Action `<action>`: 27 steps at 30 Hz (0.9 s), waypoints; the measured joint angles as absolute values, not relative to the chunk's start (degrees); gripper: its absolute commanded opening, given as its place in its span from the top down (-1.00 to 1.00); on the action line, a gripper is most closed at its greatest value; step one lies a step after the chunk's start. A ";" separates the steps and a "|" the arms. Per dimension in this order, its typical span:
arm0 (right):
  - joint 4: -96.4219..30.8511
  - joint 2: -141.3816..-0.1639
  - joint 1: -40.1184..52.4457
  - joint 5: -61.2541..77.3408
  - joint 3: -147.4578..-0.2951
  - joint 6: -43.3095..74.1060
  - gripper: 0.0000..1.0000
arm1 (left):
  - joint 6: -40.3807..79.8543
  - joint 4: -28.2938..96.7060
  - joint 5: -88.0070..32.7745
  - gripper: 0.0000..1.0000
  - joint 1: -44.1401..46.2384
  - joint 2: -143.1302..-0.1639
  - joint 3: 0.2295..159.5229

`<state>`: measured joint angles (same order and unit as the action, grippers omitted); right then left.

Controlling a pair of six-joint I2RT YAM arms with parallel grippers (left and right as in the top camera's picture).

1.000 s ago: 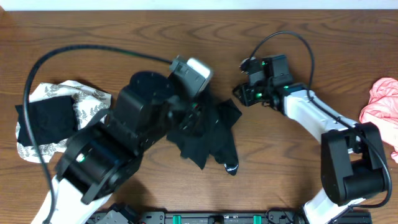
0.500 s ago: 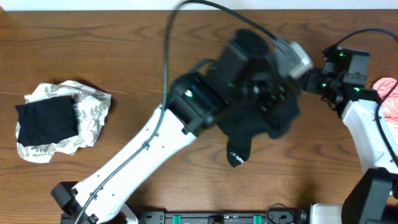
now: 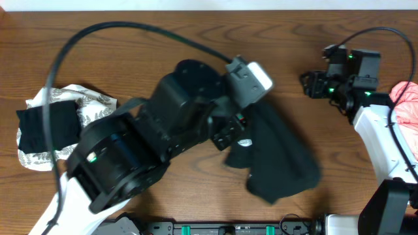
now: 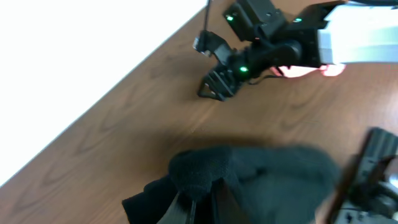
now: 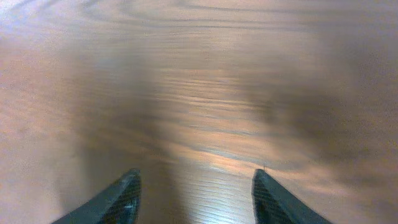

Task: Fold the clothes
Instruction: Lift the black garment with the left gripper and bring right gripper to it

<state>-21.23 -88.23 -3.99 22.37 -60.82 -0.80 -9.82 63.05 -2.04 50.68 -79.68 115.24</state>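
Observation:
A black garment [image 3: 282,164] hangs blurred from my left gripper [image 3: 234,143] over the middle of the table and trails toward the front right. In the left wrist view the same black fabric [image 4: 249,180] bunches over my left gripper [image 4: 200,208], which is shut on it. My right gripper [image 3: 309,85] is at the back right, apart from the garment. Its fingers [image 5: 121,196] stand open over bare wood, with nothing in the right gripper [image 5: 196,190]. A white leaf-print piece [image 3: 91,108] with a folded black piece [image 3: 44,127] on it lies at the left.
A pink piece [image 3: 405,101] lies at the right table edge, beside the right arm [image 3: 382,130]. The left arm's bulk [image 3: 130,156] covers the table's front middle, and its cable [image 3: 117,29] arcs over the back. The table's far edge [image 4: 112,99] meets a white wall.
My left arm swung right with the black garment, then back to the centre, and the cloth now trails to the front right. The right gripper moved from the garment's edge to the back right.

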 measured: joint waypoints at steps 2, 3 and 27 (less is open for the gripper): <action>-21.47 -88.23 -2.76 24.47 -60.82 -3.20 -0.45 | -10.57 63.31 -0.58 0.89 50.68 -79.44 115.24; -21.69 -88.23 -2.20 25.17 -60.82 -4.32 -0.48 | -10.83 63.48 -0.12 0.88 50.68 -79.53 115.24; -35.59 -88.23 9.54 39.72 -60.82 -6.04 -0.59 | -12.91 55.92 27.59 0.88 50.33 -81.60 115.24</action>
<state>-35.59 -88.23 9.54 39.72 -60.82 -6.04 -12.91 55.92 27.59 50.33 -81.60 115.24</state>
